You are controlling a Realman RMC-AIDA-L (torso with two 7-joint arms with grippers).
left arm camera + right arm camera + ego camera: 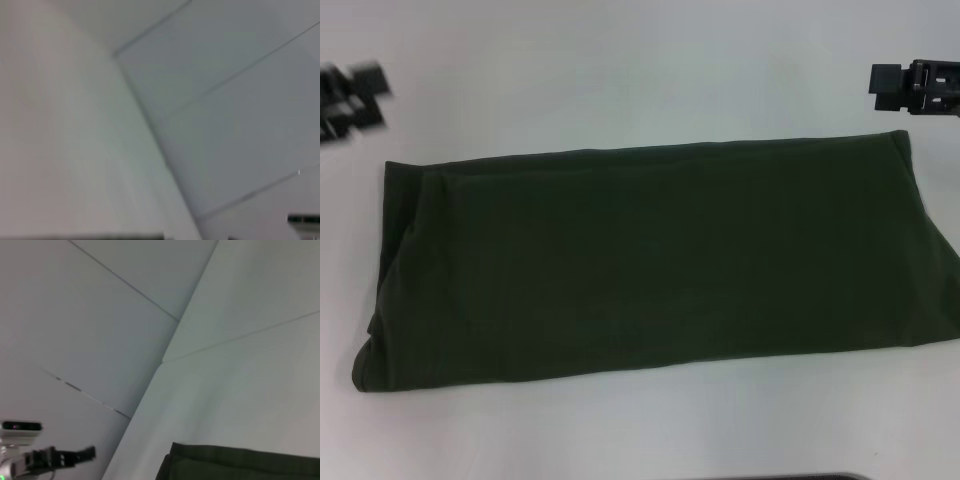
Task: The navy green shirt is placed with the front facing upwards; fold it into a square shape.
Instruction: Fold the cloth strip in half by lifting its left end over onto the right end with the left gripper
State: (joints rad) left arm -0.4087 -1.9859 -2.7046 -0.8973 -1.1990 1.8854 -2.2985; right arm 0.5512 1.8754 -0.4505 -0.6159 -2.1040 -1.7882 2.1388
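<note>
Shirt (650, 265) folded into a long band, flat on the white table (620, 60).

Long axis runs left–right, slightly tilted; right end reaches the head view's edge, left end bunched at its near corner. No lettering or collar visible. Left hand (350, 100) hovers beyond the far-left corner, blurred, apart from the cloth; right hand (915, 87) just beyond the far-right corner. Grip state: left open and empty; right empty, but open or closed: cannot tell. Bare table along far and near edges.

Left hand (350, 100) and right hand (917, 86) hover apart.
</note>
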